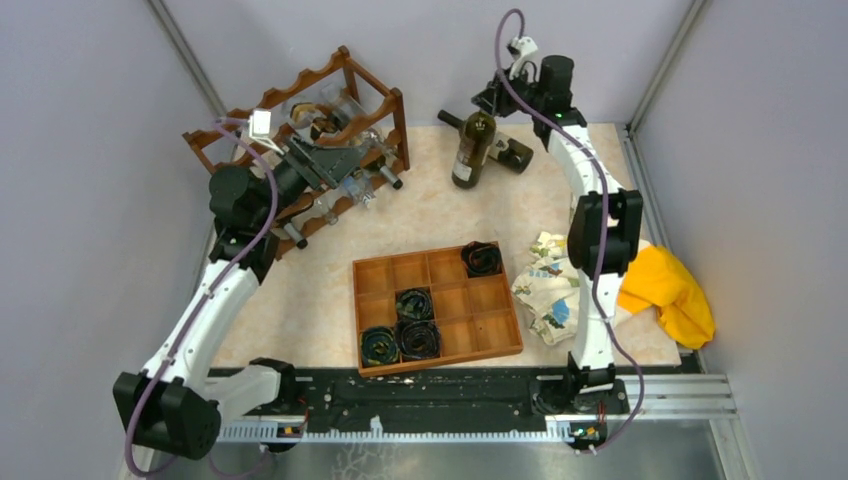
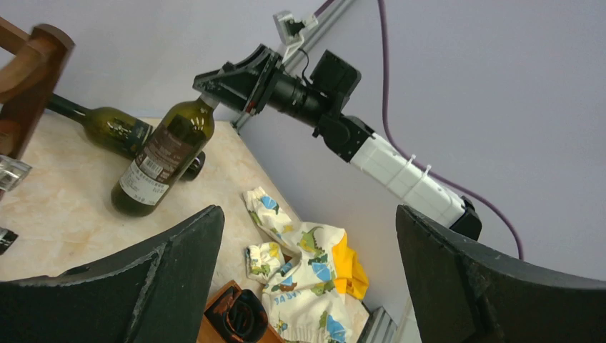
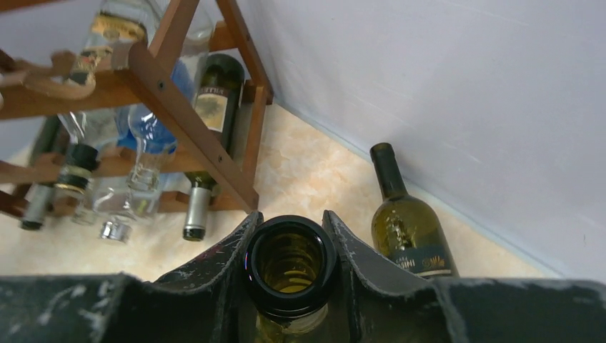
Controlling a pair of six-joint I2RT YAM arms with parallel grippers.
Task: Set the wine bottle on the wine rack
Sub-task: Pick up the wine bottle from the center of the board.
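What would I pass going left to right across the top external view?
In order: wine rack, upright wine bottle, patterned cloth, yellow cloth. The compartment tray and lying bottle overlap these, so they are omitted.

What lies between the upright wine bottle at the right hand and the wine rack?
Only bare tabletop. The top external view shows nothing between the upright wine bottle and the wine rack; the right wrist view agrees.

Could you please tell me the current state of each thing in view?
Standing wine bottle: upright, open-mouthed, neck gripped.
Right gripper: shut on its neck.
Second wine bottle: lying on its side.
Wine rack: holding several bottles.
Left gripper: open, empty.
Compartment tray: four cells filled.
Patterned cloth: crumpled.
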